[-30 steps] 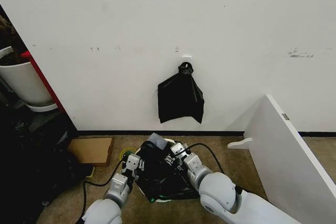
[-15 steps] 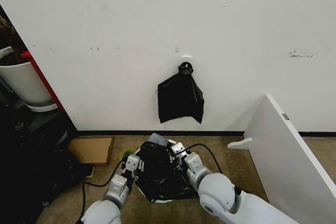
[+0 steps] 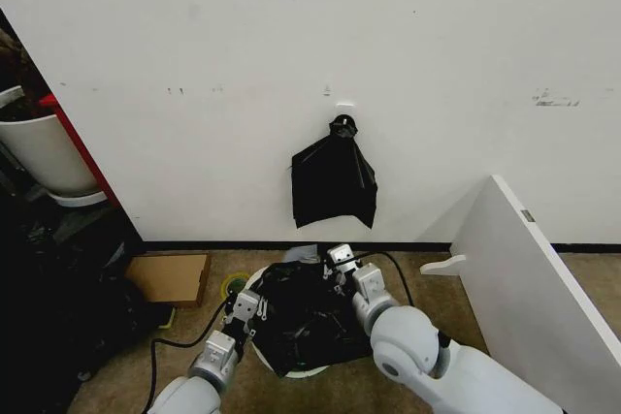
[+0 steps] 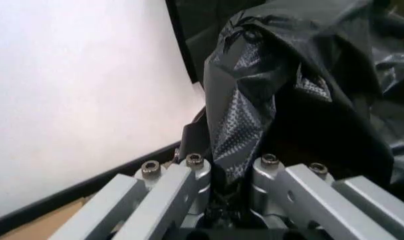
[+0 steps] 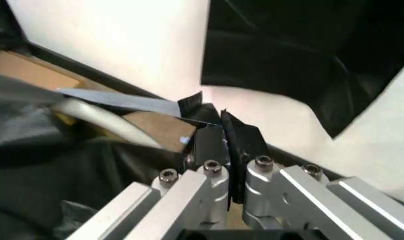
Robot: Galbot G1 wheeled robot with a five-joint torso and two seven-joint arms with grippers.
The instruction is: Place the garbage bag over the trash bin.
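Observation:
The black crinkled garbage bag (image 3: 306,322) lies spread over the mouth of the round white trash bin (image 3: 303,372), which stands on the floor by the wall. My left gripper (image 3: 248,311) is at the bin's near-left rim, shut on a fold of the bag (image 4: 245,100). My right gripper (image 3: 341,261) is at the far rim close to the wall, shut on the bag's edge (image 5: 239,132). In the right wrist view a stretch of the bin's pale rim (image 5: 101,120) shows beside the bag. The inside of the bin is hidden.
A flat black bunch (image 3: 333,186) hangs from a hook on the wall above the bin. A cardboard box (image 3: 170,278) and a yellow-green roll (image 3: 233,285) lie to the left. A white plant pot (image 3: 44,152) stands far left. A white board (image 3: 534,288) leans at the right.
My right gripper has moved toward the wall, drawing the bag's edge over the far rim. The bag now covers more of the bin's mouth. The left gripper has barely shifted.

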